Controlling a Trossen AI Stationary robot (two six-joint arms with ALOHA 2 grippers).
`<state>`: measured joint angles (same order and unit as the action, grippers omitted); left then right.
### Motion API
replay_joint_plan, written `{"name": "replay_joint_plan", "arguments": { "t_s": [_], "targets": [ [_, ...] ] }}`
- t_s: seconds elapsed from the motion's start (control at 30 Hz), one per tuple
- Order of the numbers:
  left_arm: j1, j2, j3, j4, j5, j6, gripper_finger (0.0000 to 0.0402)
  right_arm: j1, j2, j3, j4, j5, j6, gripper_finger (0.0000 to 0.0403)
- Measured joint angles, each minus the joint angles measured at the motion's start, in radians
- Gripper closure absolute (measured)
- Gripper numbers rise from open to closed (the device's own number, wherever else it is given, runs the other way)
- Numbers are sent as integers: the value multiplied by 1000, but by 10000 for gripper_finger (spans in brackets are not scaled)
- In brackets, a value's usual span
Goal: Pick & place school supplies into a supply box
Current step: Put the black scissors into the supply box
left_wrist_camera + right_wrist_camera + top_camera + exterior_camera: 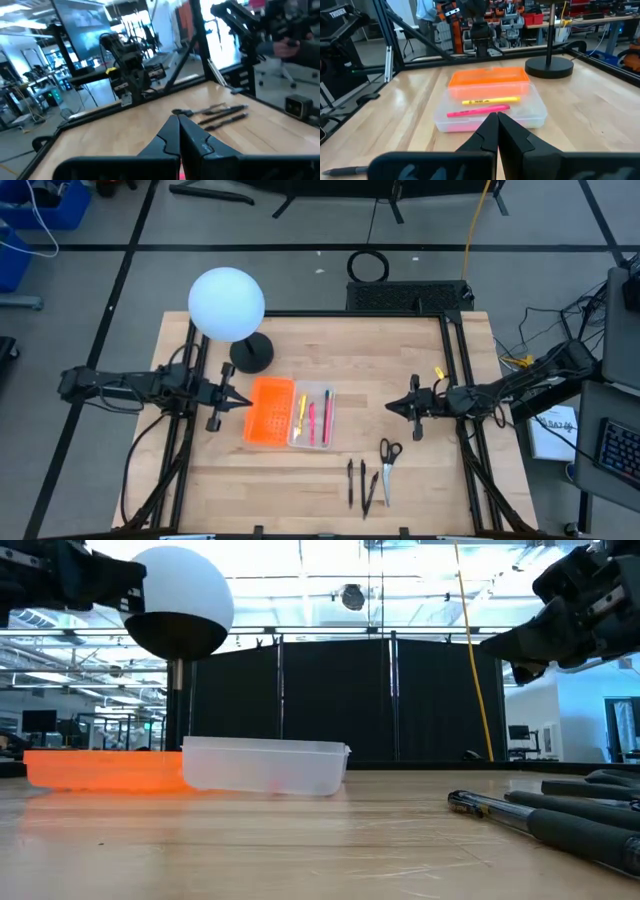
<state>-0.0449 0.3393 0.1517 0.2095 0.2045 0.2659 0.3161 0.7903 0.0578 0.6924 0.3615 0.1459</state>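
Note:
The clear supply box (312,418) lies mid-table beside an orange tray (270,412). In the box lie a yellow pen (490,101) and a pink pen (477,110); the high view shows a third, reddish pen (326,415). Black-handled scissors (388,463) and dark pens (360,483) lie on the wood near the front edge. My left gripper (247,400) hovers shut above the orange tray's left side, pointing right. My right gripper (391,408) hovers shut to the right of the box, pointing left at it. Both (178,131) (497,125) hold nothing.
A lamp with a white globe (227,304) stands on a black round base (251,353) at the far left, behind the trays. A black frame (455,380) runs along the table's sides. Bare wood lies between the box and my right gripper.

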Motion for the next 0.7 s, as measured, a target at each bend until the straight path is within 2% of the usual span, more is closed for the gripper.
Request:
{"name": "replay_joint_plan", "arguments": {
  "t_s": [0.07,0.13,0.27,0.4,0.5,0.57,0.7],
  "targets": [
    [6,1,-38,80,-24,-46,398,0,9,0,4,0,0,403],
    [7,1,-50,134,-94,-122,394,0,15,0,2,0,5,403],
    [7,0,-50,136,-203,-204,385,0,29,0,10,4,37,403],
    [7,0,-51,96,-258,-197,382,-1,44,16,85,81,49,403],
    [6,1,-51,59,-256,-198,382,13,65,159,-107,83,56,403],
    [6,1,-51,48,-252,-194,381,32,109,315,-332,101,100,403],
    [6,0,-51,54,-255,-214,381,73,280,655,-773,137,228,403]
  ]
}}
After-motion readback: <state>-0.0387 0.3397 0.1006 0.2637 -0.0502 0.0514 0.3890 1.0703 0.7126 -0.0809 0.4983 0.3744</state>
